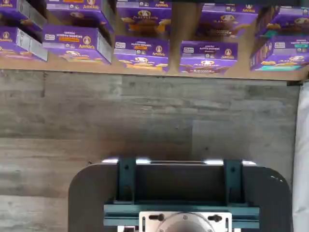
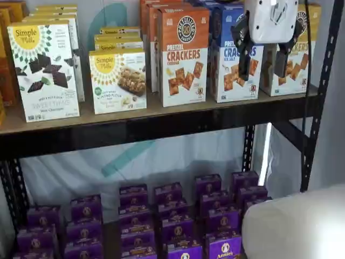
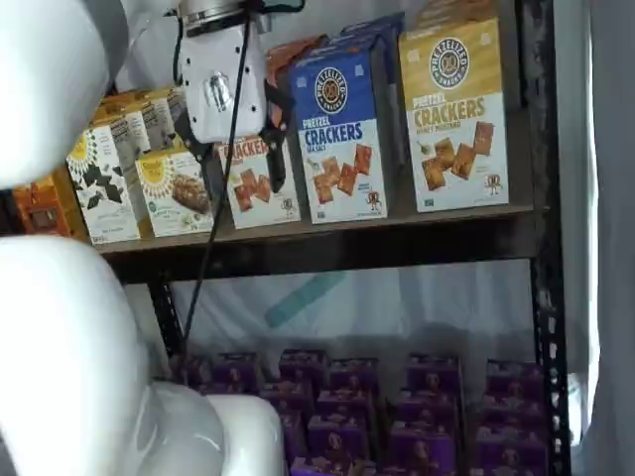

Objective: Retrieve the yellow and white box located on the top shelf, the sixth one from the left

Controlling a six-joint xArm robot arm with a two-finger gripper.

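Note:
The yellow and white box [image 3: 456, 119] stands upright at the right end of the top shelf [image 3: 327, 236], its yellow upper part bearing a round black logo. In a shelf view it [image 2: 297, 70] is partly hidden behind my gripper [image 2: 263, 65]. The gripper hangs in front of the shelf [image 2: 161, 116], white body above and two black fingers pointing down, with a plain gap between them and nothing held. In a shelf view the gripper [image 3: 245, 174] appears in front of the orange box. The wrist view shows neither the box nor the fingers.
A blue pretzel-crackers box [image 2: 232, 59] and an orange one [image 2: 182, 54] stand left of the yellow box. White Simple Mills boxes [image 2: 46, 70] fill the left. Purple boxes [image 2: 178, 216] crowd the lower level. A black upright [image 2: 319, 97] bounds the right. The dark mount [image 1: 181, 193] shows in the wrist view.

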